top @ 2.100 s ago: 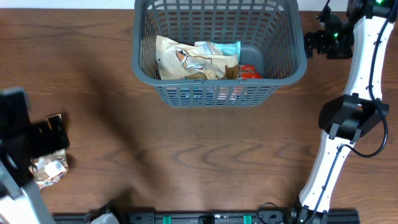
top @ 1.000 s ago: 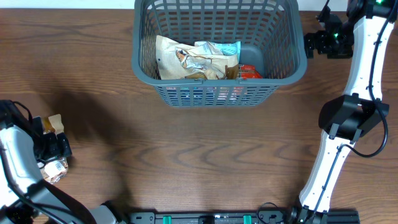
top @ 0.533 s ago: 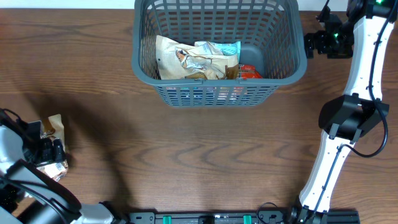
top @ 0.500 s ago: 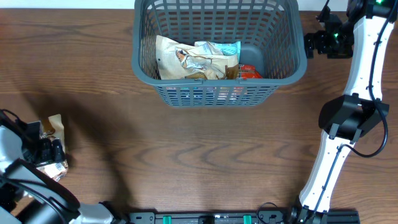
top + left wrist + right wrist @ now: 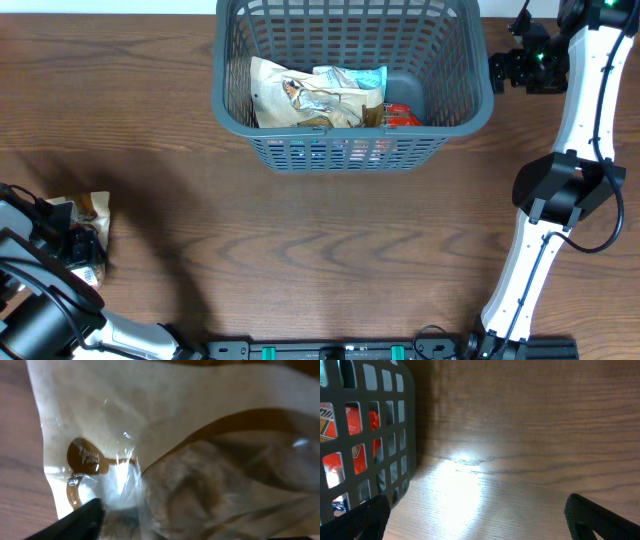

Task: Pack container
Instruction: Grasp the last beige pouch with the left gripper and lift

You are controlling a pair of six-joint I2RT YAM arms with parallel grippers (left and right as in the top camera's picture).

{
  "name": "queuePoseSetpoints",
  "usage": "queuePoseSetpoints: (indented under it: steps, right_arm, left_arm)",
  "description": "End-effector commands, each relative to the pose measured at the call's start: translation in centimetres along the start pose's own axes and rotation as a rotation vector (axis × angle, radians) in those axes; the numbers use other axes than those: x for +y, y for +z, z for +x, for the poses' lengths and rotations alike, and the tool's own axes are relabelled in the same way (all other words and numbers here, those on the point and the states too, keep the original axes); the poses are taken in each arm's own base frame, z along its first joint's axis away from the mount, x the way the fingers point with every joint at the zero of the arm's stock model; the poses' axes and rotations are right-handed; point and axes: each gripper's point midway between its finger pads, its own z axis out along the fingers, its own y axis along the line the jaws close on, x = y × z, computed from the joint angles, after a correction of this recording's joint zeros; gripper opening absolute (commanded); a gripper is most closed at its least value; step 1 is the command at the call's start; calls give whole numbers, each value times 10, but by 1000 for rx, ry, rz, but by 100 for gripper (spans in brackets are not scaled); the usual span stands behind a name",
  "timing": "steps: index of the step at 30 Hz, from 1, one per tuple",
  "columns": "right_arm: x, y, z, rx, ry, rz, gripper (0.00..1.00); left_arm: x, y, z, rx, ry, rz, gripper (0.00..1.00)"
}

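The container, a dark grey lattice basket (image 5: 478,112), stands at the top middle of the overhead view and holds several packets: a beige one (image 5: 290,95), a teal-edged one (image 5: 355,78) and a red one (image 5: 402,116). A beige and clear snack packet (image 5: 93,222) lies on the table at the far left. My left gripper (image 5: 68,243) is down on this packet. The packet (image 5: 200,455) fills the left wrist view, and only one dark fingertip (image 5: 80,520) shows, far to the side, so the jaws look open. My right gripper (image 5: 500,70) is open and empty beside the basket's right wall (image 5: 370,435).
The right arm (image 5: 560,190) runs down the right side of the table. A dark rail (image 5: 340,350) lies along the front edge. Bare wooden tabletop (image 5: 320,250) lies between the packet and the basket.
My left arm has come down and moved a little towards the front edge onto the snack packet, which has shifted slightly. The right arm and the basket have not moved.
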Motion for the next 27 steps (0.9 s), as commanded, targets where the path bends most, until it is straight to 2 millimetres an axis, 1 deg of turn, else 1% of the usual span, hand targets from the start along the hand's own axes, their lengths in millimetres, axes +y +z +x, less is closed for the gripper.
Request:
queuePoseSetpoints:
  steps: [1,3,5,9,11,16,20,24,27]
  right_arm:
    - [1,1,0,3,8,-2,99]
    - [1,1,0,3,8,-2,99]
    - [1,1,0,3,8,-2,99]
    - [1,1,0,3,8,-2,99]
    - [1,1,0,3,8,-2,99]
    - [1,1,0,3,8,-2,99]
    - [1,1,0,3,7,-2,99]
    - [1,1,0,3,7,-2,99]
    - [1,1,0,4,7,-2,99]
  left_arm:
    - [-7,3,-3,-18,9,50,59]
    - [-10,3,-5,-26,9,63,48]
    - [-13,3,-6,-35,9,81,34]
    - [-24,1,-12,-72,8,144,13]
    - [-31,-1,-17,-98,4,183,7]
    - [-46,-13,-36,-132,-44,226,6]
    - [-61,-35,-55,-148,-17,221,6]
    - [-77,-69,-78,-201,26,200,5]
    - [-83,-104,-98,-283,0,179,6]
